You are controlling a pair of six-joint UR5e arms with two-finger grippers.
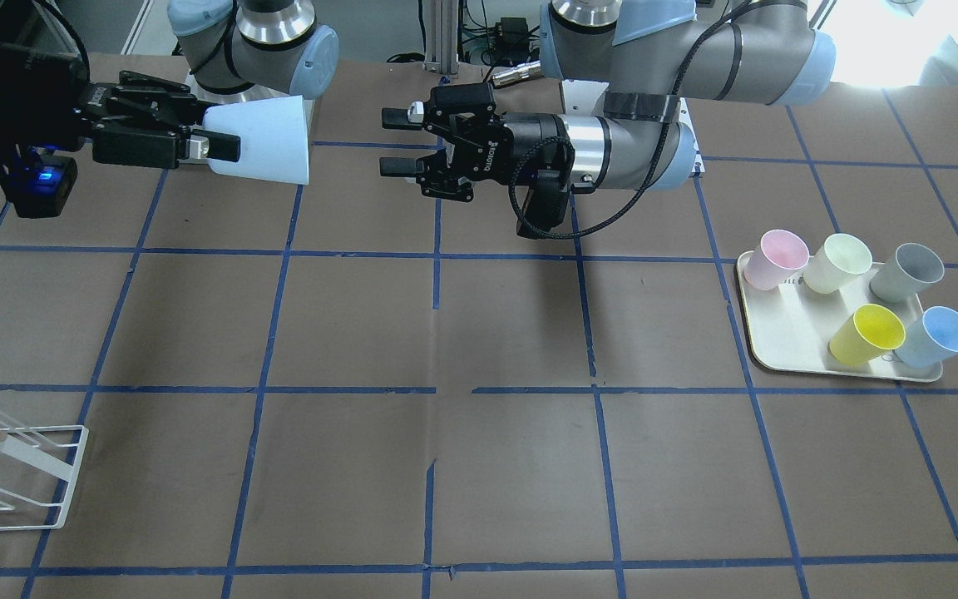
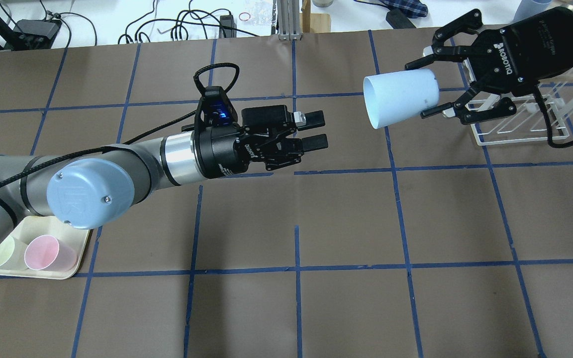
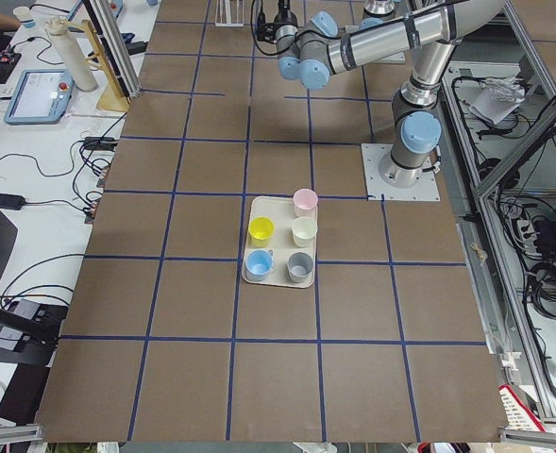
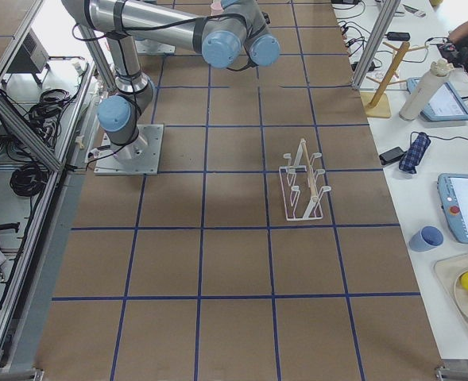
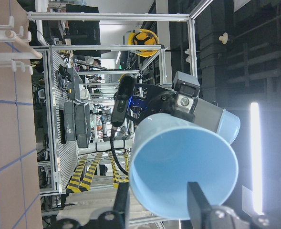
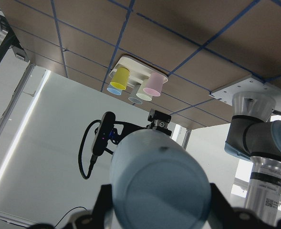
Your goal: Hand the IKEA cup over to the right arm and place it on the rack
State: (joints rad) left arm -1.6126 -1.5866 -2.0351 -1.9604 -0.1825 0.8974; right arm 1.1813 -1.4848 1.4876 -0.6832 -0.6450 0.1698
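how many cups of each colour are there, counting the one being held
blue: 2, the held cup and a second blue cup
pink cup: 1
pale green cup: 1
grey cup: 1
yellow cup: 1
total: 6 cups

I see a cream tray (image 1: 787,337) on the brown, blue-taped tabletop (image 1: 462,474). It carries a pink cup (image 1: 778,258), pale green cup (image 1: 838,263) and grey cup (image 1: 907,272) in one row. A yellow cup (image 1: 866,333) and light blue cup (image 1: 936,336) stand in the other.
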